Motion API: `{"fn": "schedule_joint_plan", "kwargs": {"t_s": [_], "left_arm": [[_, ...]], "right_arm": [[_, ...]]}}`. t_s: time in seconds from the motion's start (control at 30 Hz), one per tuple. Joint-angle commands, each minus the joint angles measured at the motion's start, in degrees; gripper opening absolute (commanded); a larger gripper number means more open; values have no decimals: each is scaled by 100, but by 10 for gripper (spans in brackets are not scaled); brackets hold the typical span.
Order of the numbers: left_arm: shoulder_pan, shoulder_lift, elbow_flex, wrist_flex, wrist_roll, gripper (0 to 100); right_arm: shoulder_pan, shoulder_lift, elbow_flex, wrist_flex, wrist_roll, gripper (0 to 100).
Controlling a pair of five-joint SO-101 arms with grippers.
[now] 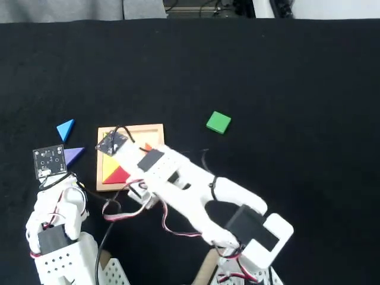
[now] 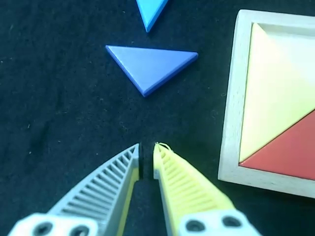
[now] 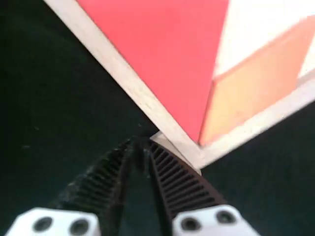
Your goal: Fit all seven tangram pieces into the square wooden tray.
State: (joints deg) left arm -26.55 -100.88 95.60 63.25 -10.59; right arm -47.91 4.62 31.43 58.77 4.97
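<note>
No lettering, number, label or sign can be read on the wooden tray [image 2: 236,98] or anywhere else.

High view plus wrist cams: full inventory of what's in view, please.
square wooden tray: 1, pale wood, under the right arm
large red triangle: 1, red, in tray
large yellow triangle: 1, yellow, in tray
orange piece: 1, orange, in tray beside red
green square: 1, green, right of tray
small triangle: 1, light blue, left of tray
medium triangle: 1, violet-blue, left of tray, nearer the robot
black table: 1, black, beneath everything
left gripper: 1, grey and yellow, slightly open, left of tray
right gripper: 1, black, shut, at a tray corner
</note>
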Motion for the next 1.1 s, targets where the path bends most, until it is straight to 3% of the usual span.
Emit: {"fn": "schedule_joint_plan", "kwargs": {"t_s": [0.0, 0.17, 0.5, 0.77, 0.93, 1.07], "left_arm": [[-66, -26, -295, 9, -26, 66], [-66, -26, -295, 9, -26, 66], [-66, -26, -295, 9, -26, 66], [-57, -26, -295, 9, -26, 66], [-31, -26, -295, -9, -26, 66], [-22, -26, -286, -26, -26, 66]], "right_arm": [[404, -4, -321, 492, 0, 11], [914, -4, -286, 888, 26, 11], [2435, -13, -426, 1143, 976, 11], [2523, -1402, -101, 1152, -404, 11], [2426, -3002, 963, 844, -484, 18], [2444, -3231, 1165, 1213, -765, 157]]}}
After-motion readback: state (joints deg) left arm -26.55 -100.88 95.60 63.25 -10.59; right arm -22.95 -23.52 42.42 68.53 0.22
